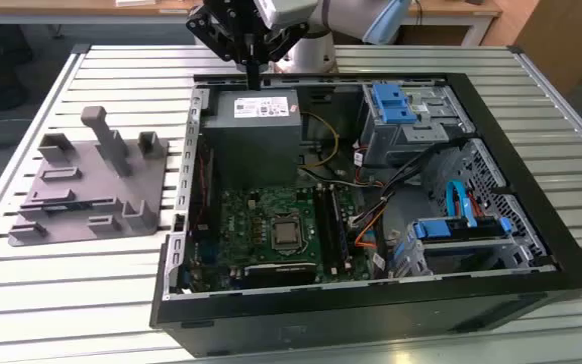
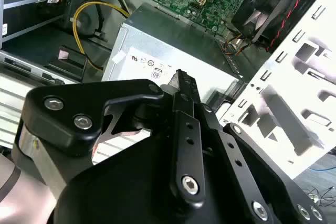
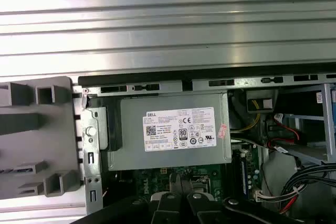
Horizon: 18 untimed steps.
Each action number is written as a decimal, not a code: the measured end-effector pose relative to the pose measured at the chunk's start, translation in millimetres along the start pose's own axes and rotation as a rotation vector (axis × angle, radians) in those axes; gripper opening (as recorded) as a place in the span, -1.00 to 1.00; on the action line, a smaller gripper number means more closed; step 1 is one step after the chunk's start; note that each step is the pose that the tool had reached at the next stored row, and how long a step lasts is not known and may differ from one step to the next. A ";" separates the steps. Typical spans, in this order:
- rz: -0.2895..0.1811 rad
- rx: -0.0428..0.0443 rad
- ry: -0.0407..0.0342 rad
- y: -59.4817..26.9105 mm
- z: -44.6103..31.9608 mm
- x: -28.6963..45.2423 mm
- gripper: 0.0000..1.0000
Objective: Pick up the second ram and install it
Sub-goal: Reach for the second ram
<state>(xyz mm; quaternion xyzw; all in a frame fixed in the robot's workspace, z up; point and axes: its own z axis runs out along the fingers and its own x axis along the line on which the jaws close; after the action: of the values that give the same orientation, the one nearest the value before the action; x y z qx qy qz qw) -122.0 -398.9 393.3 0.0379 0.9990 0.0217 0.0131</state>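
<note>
My gripper (image 1: 254, 80) hangs above the back edge of the open computer case (image 1: 493, 136), over the grey power supply (image 1: 255, 125). Its black fingers are pressed together with nothing between them, as both wrist views also show (image 2: 181, 76) (image 3: 177, 183). A thin dark strip (image 1: 57, 205) lies low in the grey tray (image 1: 89, 189) at the exterior view's left; it looks like the second ram, though I cannot be sure. The gripper is far from it. The black memory slots (image 1: 330, 224) run beside the processor socket (image 1: 287, 231) on the green motherboard.
The case stands on a slatted metal table (image 1: 69, 303). Blue drive cages (image 1: 397, 102) (image 1: 453, 227) and loose cables (image 1: 372, 220) crowd the case's right half. The tray has a tall upright post (image 1: 104, 136). The power supply's label (image 3: 179, 129) faces the first wrist camera.
</note>
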 end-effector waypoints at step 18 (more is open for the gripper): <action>0.000 0.0000 -0.0001 -2.6 -0.8 34.5 -0.80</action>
<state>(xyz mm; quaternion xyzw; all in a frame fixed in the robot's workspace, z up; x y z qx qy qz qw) -156.6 -398.9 393.2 0.0379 0.9990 0.0217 0.0131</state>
